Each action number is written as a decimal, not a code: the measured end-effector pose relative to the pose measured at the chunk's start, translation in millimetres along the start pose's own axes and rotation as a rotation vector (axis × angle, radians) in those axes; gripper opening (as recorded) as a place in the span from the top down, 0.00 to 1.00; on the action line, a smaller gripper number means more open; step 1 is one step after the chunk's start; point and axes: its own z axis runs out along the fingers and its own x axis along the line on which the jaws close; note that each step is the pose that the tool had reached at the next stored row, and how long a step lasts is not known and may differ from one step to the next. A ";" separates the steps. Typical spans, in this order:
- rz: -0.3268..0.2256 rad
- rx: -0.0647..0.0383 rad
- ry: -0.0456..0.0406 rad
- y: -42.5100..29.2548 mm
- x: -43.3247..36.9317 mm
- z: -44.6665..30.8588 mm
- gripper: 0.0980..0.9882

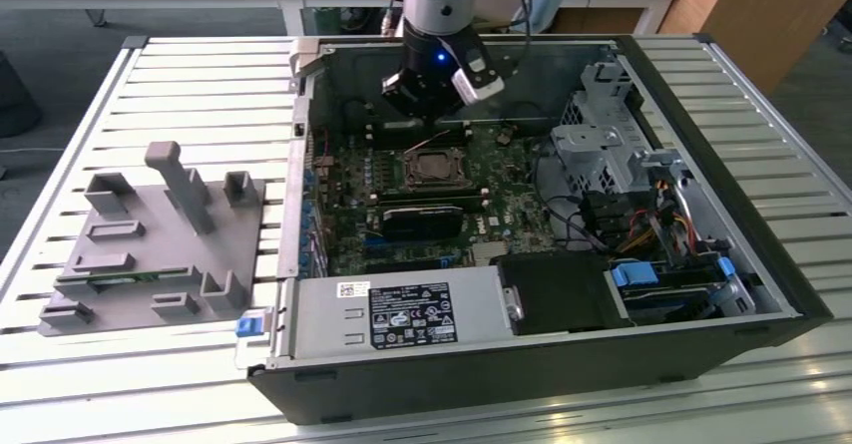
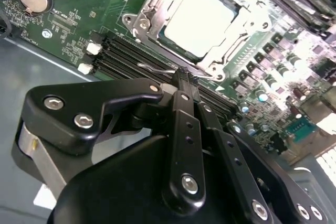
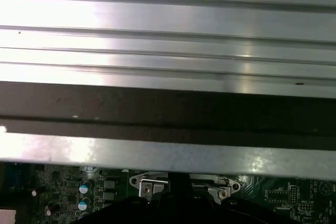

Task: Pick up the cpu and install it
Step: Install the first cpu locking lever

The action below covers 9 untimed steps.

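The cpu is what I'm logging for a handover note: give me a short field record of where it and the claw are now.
cpu: silver-topped chip sitting inside the metal-framed socket on the motherboard
claw: shut, empty, apart from the cpu
arm: over the open computer case
fixture: grey fixture on the slatted table, at the exterior view's left

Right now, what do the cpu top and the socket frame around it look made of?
The cpu top looks like smooth bare metal: pale silver, glaring under the light. The socket frame looks like stamped, plated steel, shiny with bent edges. Both are judged from sheen alone.
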 end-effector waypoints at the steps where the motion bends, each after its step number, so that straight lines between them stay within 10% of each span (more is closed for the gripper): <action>1: 0.000 0.000 0.0000 0.4 -0.8 0.9 0.99; 9: -0.001 0.000 0.0000 1.8 -7.6 4.6 0.99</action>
